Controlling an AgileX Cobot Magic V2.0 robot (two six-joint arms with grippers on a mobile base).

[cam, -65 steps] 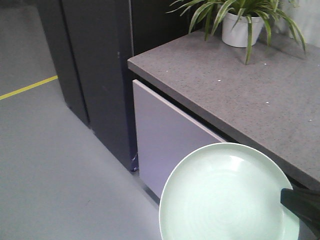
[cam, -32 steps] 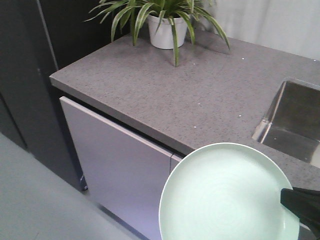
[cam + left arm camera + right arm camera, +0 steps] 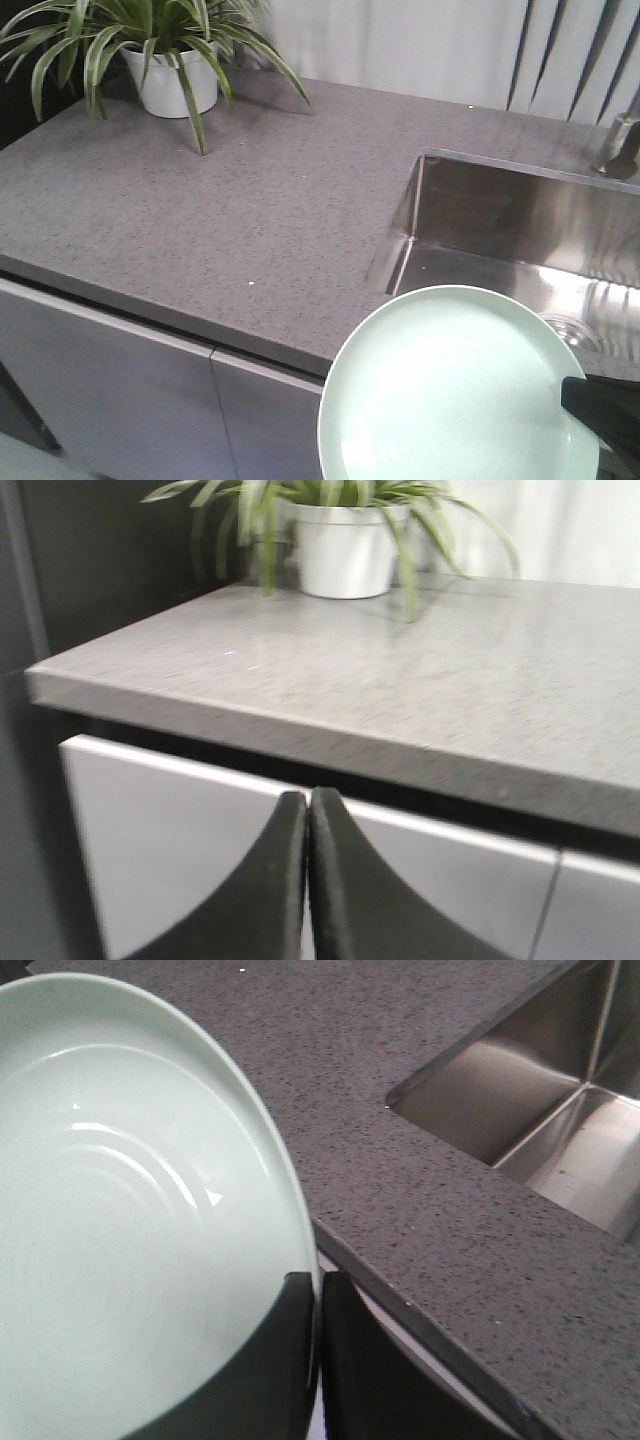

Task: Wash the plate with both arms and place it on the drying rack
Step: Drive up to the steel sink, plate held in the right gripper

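Plate position: plate (image 3: 455, 390) is held in the air at the near edge of the counter (image 3: 230, 220), its face tilted up towards the front camera.
Right gripper: right gripper (image 3: 318, 1285) pinches the plate's rim, one finger on the inner face and one behind it. In the front view the grip sits at about 2 to 3 o'clock on the rim.
Left gripper: left gripper (image 3: 307, 798) has its fingers pressed together and holds nothing. It is low, facing the cabinet front (image 3: 180, 840) below the counter edge.
Key relation: sink (image 3: 400, 240) lies at 1 o'clock from the plate, near but not under it. The tap (image 3: 625, 140) stands further off along the same line.
Nearer arm: the right arm carries the plate. The left is free and apart from it.
Judgement: the next move is likely up and over the sink rim towards 1 o'clock.
Rack: not in view in any camera.
Other: plant (image 3: 165, 60) at 10 o'clock, well clear.
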